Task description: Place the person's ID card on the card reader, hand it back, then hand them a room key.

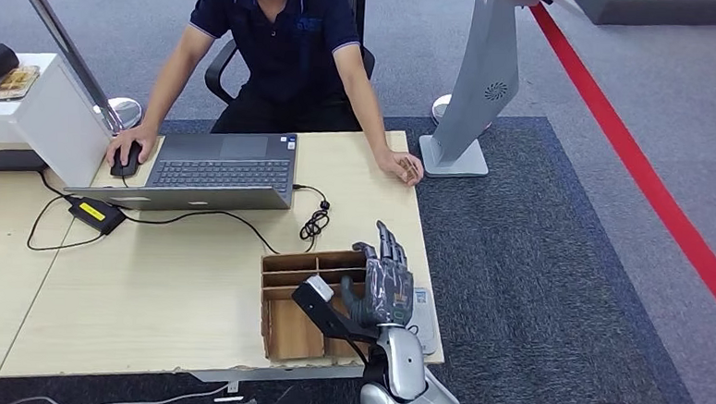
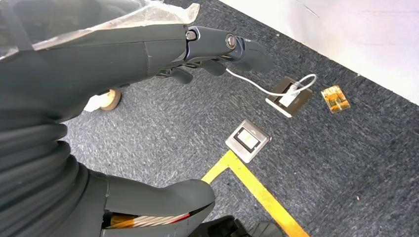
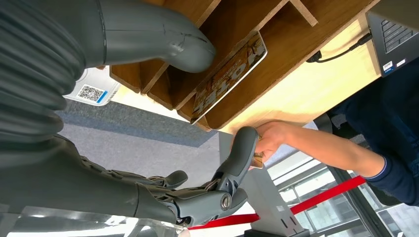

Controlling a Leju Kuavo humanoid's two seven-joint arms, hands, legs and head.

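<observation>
right robot hand [image 1: 382, 282] is seen raised over the near right part of the desk [image 1: 183, 295], fingers spread and pointing away from the robot, with nothing held in it. it hangs above the wooden organizer [image 1: 298, 301], a divided box set at the desk's near edge. in the right wrist view a printed room key card [image 3: 228, 75] is seen leaning inside one of the organizer's compartments, close to the thick grey thumb [image 3: 153, 42] but not gripped by it. a flat white card reader [image 1: 423, 316] lies on the desk just beside the organizer, at the desk's right edge, partly hidden by the hand.

a person in a dark polo shirt [image 1: 284, 45] is seated at the far side of the desk. one hand of the person [image 1: 126, 145] rests on a black mouse beside an open laptop [image 1: 213, 168]; the other hand [image 1: 402, 165] rests at the desk's far right edge with a small card-like object held in it, though whether this is the id card cannot be told.

left robot hand [image 2: 207, 49] is seen hanging over grey carpet, its fingers loosely extended and holding nothing. floor sockets [image 2: 248, 140] and yellow tape [image 2: 257, 190] are seen on the floor below it.
</observation>
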